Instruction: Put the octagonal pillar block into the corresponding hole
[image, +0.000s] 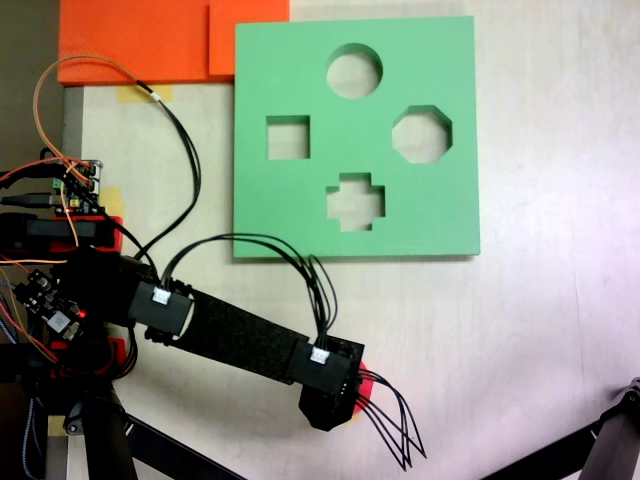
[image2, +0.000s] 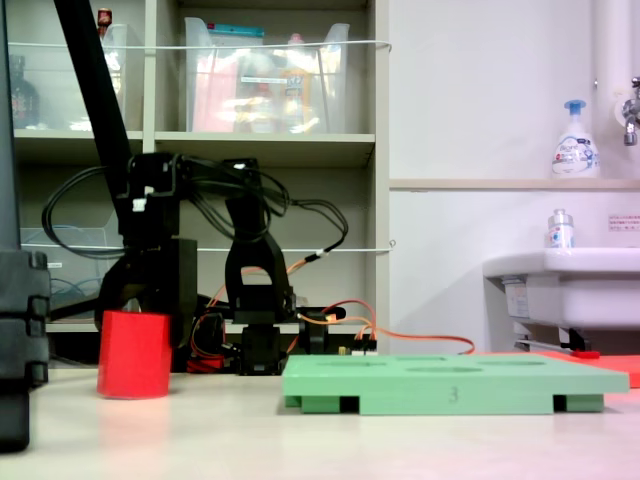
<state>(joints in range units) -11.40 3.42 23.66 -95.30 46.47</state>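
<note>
One dark post (image2: 20, 330) nearest the lens, far L of the low fixed view, blurred. Just behind it, pale table (image2: 300, 440). Next back, L side: red block (image2: 133, 355), upright on the table, well apart from the green board (image2: 450, 385). Seen from above as a mere red sliver (image: 368, 384) poking out under the arm's tip, below the board's lower edge, nr. bottom centre.

Pincer (image2: 150, 300) right at the block: black parts at both sides of the block's top and behind it. From above, pincer (image: 345, 400) straight over the block, hidden by its own housing and a fan of black wires (image: 395, 430). Can't tell if wide, narrow or clamped on the block.

Board flat on the table, R of the block in the low view, a "3" on its front edge. Four cutouts from above: round at top, square at L, cross at bottom, eight-sided hole (image: 421, 134) at R. All four showing bare table inside.

Further back: black arm (image: 230, 335) slanting from its base at L of the top view to the block, w/ circuit board (image: 75, 185) and orange and black leads beside the base. Orange sheets (image: 150, 40) touching the green board's top L corner.

Farthest: shelves (image2: 270, 150) w/ clear bins, white sink (image2: 560, 280) at R, soap bottle (image2: 573, 140) on the ledge above.
</note>
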